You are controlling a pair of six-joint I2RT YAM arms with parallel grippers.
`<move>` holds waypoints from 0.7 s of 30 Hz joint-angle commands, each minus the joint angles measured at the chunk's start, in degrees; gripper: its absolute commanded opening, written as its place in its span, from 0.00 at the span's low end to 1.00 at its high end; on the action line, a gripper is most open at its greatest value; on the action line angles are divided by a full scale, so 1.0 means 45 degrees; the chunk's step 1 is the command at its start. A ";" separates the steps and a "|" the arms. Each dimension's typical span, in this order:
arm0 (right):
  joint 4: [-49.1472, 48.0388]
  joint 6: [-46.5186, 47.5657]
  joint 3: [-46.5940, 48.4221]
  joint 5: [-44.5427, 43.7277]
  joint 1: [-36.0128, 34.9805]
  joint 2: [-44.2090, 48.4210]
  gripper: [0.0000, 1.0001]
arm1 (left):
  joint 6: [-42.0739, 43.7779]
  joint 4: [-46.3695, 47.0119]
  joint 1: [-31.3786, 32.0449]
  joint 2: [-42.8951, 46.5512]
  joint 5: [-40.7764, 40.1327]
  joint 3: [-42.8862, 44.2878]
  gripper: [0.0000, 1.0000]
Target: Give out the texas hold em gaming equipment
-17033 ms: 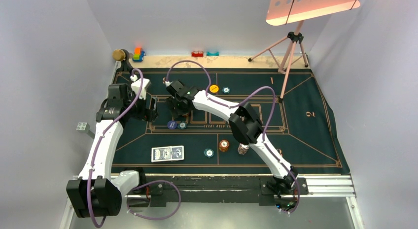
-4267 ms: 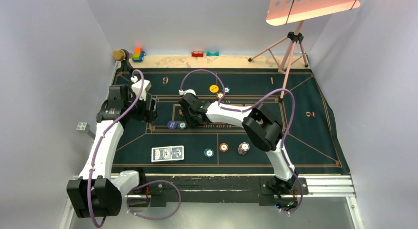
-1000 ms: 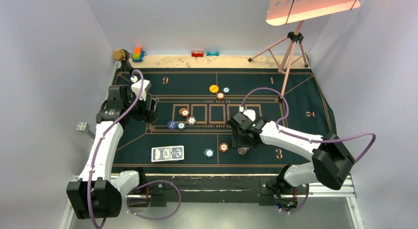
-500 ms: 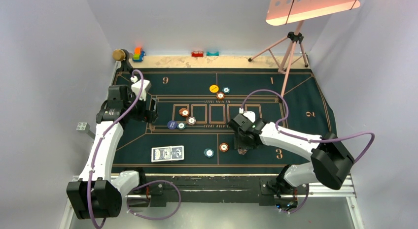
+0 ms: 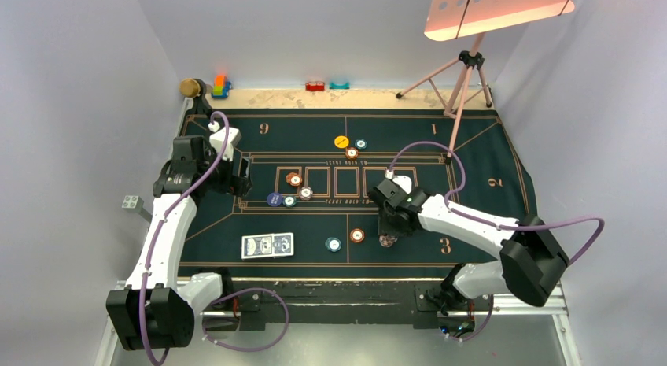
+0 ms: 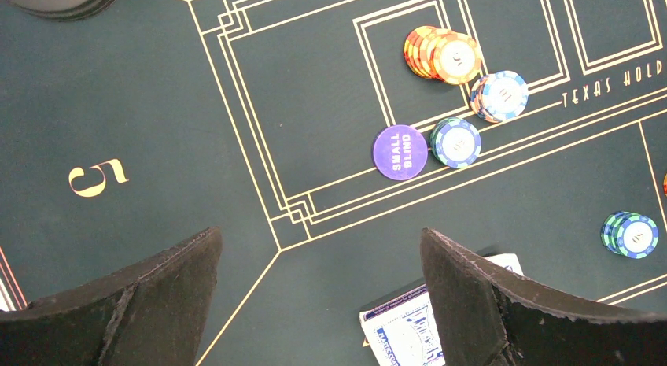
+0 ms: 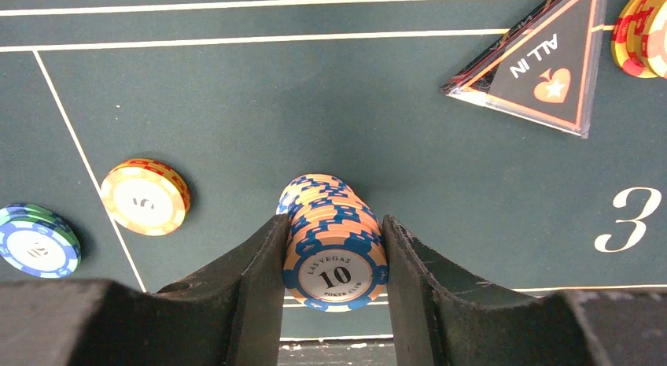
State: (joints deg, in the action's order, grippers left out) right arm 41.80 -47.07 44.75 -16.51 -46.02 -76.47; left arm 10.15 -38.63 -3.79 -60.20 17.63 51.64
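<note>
The left gripper (image 6: 320, 240) stood fully open and empty over the mat (image 6: 118, 106), with the purple button (image 6: 399, 153) at the centre of its view reading "SMALL BLIND". Within the last second the right gripper (image 7: 334, 220) had narrowed until both pads touched the chip stack (image 7: 334, 275) at the lower centre of its view, marked "LAS VEGAS 10 POKER CLUB". The stack was judged ready to lift, and the triangular marker (image 7: 543, 67) at upper right read "ALL IN".

Right tool (image 7: 334, 228) swung from its far-left reach back near its own base. Jaws narrowed onto peach-and-blue chip stack (image 7: 334, 275), now touching both sides.
</note>
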 commanded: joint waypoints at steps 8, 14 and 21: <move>0.0972 0.1537 0.2962 0.0086 0.1317 0.0640 0.15 | 0.0232 0.0265 -0.0129 0.0096 0.0124 -0.0079 1.00; 0.0650 0.2792 0.5521 0.0091 0.2727 -0.1146 0.13 | 0.0224 0.0281 -0.0117 0.0122 0.0077 -0.0079 1.00; -0.0097 0.3678 0.8865 0.0155 0.4087 -0.5174 0.12 | 0.0258 0.0288 -0.0118 0.0046 0.0086 -0.0084 1.00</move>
State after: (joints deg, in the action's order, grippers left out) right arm 43.97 -34.33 76.82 -15.46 -29.93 -91.57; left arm 10.17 -38.63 -3.79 -60.20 17.61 51.64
